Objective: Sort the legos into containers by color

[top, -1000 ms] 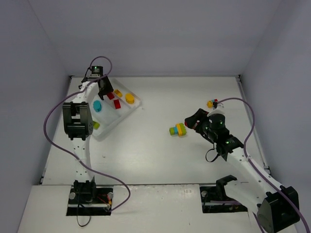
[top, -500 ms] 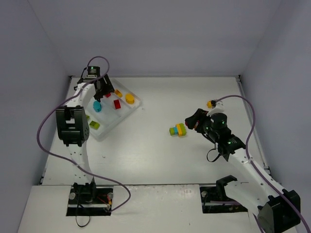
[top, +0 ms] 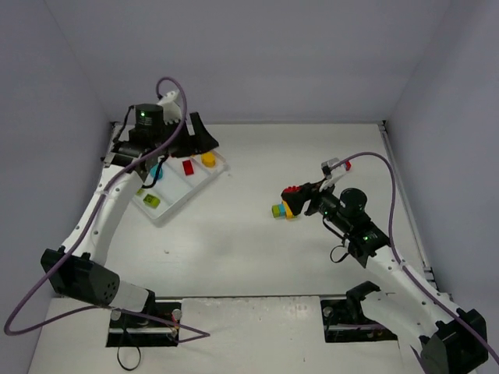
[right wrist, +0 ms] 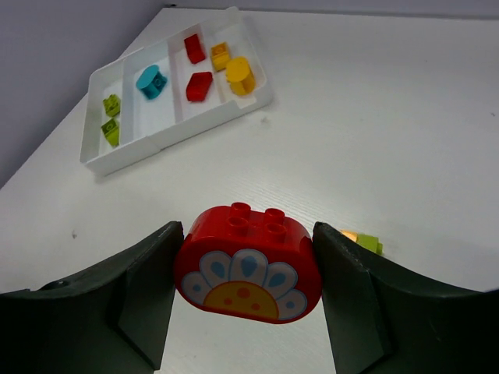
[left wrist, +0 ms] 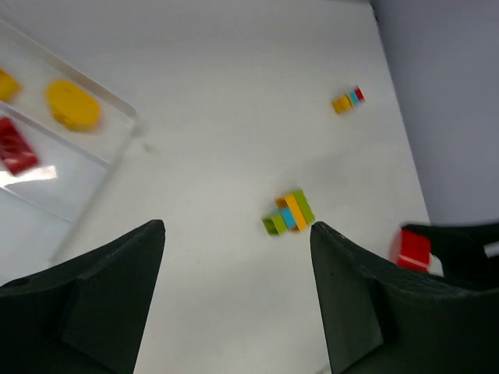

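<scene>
Right now a red brick [right wrist: 247, 265] with a printed flower face sits clamped between the right gripper [right wrist: 247, 269] fingers, held over the table [top: 249, 249] just beside a mixed cluster [top: 281, 209] of lime, yellow and teal legos. That cluster lies mid-table, well apart from the tray [right wrist: 175, 139]. A small cluster [left wrist: 348, 100] of yellow, teal and red lies further out, near the right wall.

The white tray is at the far left and has four long compartments. In the right wrist view, left to right:
- two lime green bricks [right wrist: 111, 117]
- one teal brick [right wrist: 150, 80]
- two red bricks [right wrist: 199, 86]
- two orange-yellow bricks [right wrist: 240, 75]

The left gripper [left wrist: 235, 234] hangs above the tray's far end with its fingers [left wrist: 101, 296] spread wide and nothing between them. Its camera looks across the table at the mixed cluster, and the red brick shows at the right edge of that view.
</scene>
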You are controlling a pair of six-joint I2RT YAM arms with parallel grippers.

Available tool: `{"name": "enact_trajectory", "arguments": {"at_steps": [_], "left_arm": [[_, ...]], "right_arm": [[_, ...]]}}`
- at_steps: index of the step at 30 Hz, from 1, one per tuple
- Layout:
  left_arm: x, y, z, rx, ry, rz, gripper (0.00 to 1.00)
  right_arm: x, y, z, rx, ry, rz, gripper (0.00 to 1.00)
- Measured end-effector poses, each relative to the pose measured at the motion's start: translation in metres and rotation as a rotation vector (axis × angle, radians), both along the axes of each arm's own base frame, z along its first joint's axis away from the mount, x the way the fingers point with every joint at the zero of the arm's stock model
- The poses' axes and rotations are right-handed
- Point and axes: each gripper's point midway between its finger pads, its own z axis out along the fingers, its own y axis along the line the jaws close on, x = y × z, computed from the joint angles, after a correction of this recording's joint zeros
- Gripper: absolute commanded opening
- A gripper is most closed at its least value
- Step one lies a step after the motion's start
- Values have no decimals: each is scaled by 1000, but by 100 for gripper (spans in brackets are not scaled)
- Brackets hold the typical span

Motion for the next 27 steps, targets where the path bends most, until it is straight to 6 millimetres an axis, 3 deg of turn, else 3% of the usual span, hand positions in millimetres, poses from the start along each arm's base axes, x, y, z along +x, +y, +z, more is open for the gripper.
{"name": "enact_trajectory", "arguments": {"at_steps": [3, 6, 9, 17, 27], "left_arm": [[-42, -42, -13, -38, 60, -179, 69], [-70, -67, -33, -59, 146, -284, 70], [-88, -80, -43, -63, 200, -337, 70], [-123, -108, -35, -57, 199, -463, 70], [-155, -131, -50, 19, 200, -587, 70]], "right_arm": [[-11, 23, 3, -49, -85, 110, 0], [-20, 45, 5, -116, -181, 209, 0], [-26, 62, 3, -179, -256, 283, 0], [-34, 99, -20, -319, -330, 423, 0], [-31, 112, -2, -336, -398, 449, 0]]}}
